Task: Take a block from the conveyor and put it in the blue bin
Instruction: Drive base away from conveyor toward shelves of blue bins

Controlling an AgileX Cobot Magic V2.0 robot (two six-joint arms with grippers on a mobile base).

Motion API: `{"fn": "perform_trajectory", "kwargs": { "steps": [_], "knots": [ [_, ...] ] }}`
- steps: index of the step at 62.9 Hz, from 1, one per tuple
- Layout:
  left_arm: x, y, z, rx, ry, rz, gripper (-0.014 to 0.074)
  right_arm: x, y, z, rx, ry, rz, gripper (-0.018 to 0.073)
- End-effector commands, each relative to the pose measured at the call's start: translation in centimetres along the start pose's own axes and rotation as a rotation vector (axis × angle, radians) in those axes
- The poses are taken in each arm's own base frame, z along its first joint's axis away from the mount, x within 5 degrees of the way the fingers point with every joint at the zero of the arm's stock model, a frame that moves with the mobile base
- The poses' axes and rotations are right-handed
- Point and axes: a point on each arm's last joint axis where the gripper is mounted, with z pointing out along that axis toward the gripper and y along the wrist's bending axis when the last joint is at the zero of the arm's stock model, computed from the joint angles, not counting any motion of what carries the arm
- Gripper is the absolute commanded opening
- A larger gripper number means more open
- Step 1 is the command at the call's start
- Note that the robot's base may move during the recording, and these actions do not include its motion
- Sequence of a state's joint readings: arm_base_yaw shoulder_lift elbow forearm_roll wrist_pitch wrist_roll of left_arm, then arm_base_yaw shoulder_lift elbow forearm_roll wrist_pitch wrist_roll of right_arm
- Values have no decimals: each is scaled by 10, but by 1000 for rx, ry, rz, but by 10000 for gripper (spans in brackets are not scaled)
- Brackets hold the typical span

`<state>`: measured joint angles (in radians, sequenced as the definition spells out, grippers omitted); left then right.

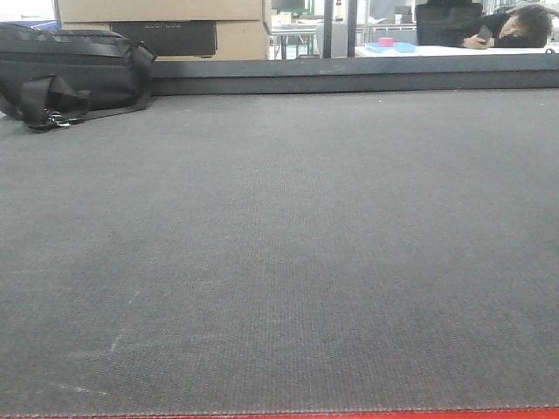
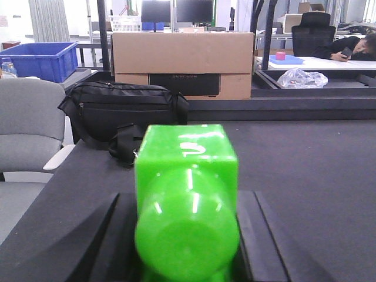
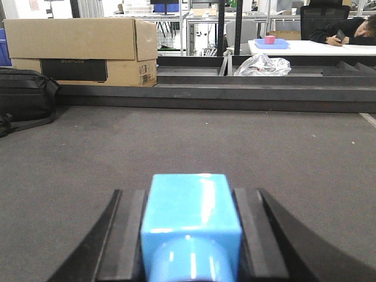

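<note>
In the left wrist view my left gripper [image 2: 187, 202] is shut on a glossy green block [image 2: 187, 158], its black fingers [image 2: 106, 235] pressed against both sides, over the dark grey conveyor [image 2: 305, 176]. The blue bin [image 2: 41, 59] stands far off at the upper left, behind a grey chair. In the right wrist view my right gripper [image 3: 189, 197] is shut on a light blue block [image 3: 191, 211] just above the belt [image 3: 194, 141]. The front view shows mostly bare belt [image 1: 279, 244] with its red frame [image 1: 489, 413] at the bottom. Neither gripper shows there.
A black bag [image 1: 65, 70] lies on the belt's far left, also seen from the left wrist [image 2: 123, 108]. A cardboard box [image 2: 182, 61] stands behind it. A grey chair [image 2: 26, 126] is left of the belt. A crumpled plastic bag [image 3: 261, 63] and a person at a desk [image 3: 343, 26] are beyond.
</note>
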<state>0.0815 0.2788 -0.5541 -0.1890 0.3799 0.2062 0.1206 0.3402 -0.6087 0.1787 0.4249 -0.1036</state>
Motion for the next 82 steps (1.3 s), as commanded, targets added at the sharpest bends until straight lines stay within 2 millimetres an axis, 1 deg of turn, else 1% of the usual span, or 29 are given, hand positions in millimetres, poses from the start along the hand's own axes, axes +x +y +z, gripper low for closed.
{"fn": "perform_trajectory", "kwargs": {
  "steps": [1,82],
  "knots": [
    [-1,0,-1,-3,-15,-10,-111,-4,0,-2,3,-24,-9,-162],
    [-1,0,-1,-3,-17,-10,-111,-4,0,-2,3,-24,-9,-162]
  ]
}}
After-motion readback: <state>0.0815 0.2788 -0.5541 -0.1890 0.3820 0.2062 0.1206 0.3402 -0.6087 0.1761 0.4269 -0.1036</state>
